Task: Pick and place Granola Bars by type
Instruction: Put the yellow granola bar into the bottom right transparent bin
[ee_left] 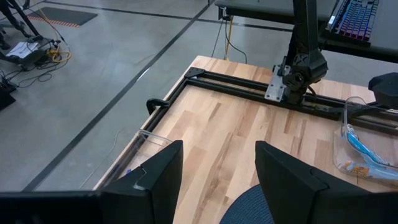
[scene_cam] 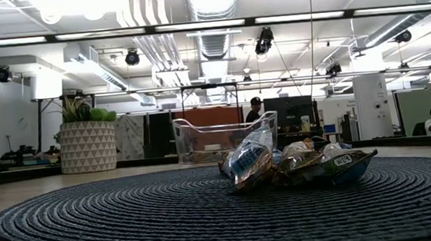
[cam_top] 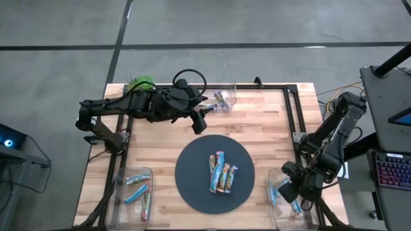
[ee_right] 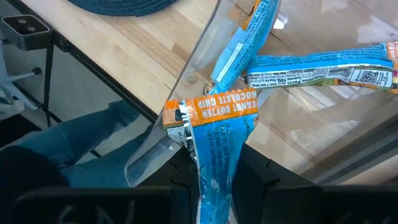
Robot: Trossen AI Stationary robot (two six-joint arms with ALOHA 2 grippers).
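Clamped between the right gripper's [ee_right: 214, 177] dark fingers: one blue granola bar [ee_right: 214, 140] with an orange end, held at the lip of a clear bin [ee_right: 186, 81]; finger tips mostly hidden under the wrapper. Two more blue bars [ee_right: 311, 68] lying inside that bin, one cut off at the frame edge. From above, the right gripper [cam_top: 287, 188] over the bin [cam_top: 275, 204] just right of the round mat [cam_top: 212, 173], the bin's contents largely covered by the arm.

Left gripper [ee_left: 217, 171] fingers apart, nothing between them, hanging over bare wood just beyond the mat's far edge; from above, the gripper [cam_top: 200, 121] between the mat and the far bin [cam_top: 225, 96].

On the mat: about four bars in a small cluster [cam_top: 221, 172], overlapping, exact count hard to settle; from table height a crumpled heap [scene_cam: 296, 163] with labels unreadable. Far bin: one or two bars [cam_top: 221, 100], partly screened by its wall. Bin left of the mat [cam_top: 131, 192]: roughly three bars [cam_top: 137, 190], blue and green-red, hard to tell apart.

Wooden plank table [cam_top: 154, 147] with a black frame rail [cam_top: 292, 115], grey concrete floor around. Green plant in a patterned pot [scene_cam: 88, 142] beyond the mat. Keyboard [cam_top: 392, 172] on a desk to the mat's right. Open office behind, ceiling ducts, two people [scene_cam: 255, 110] seated far back.
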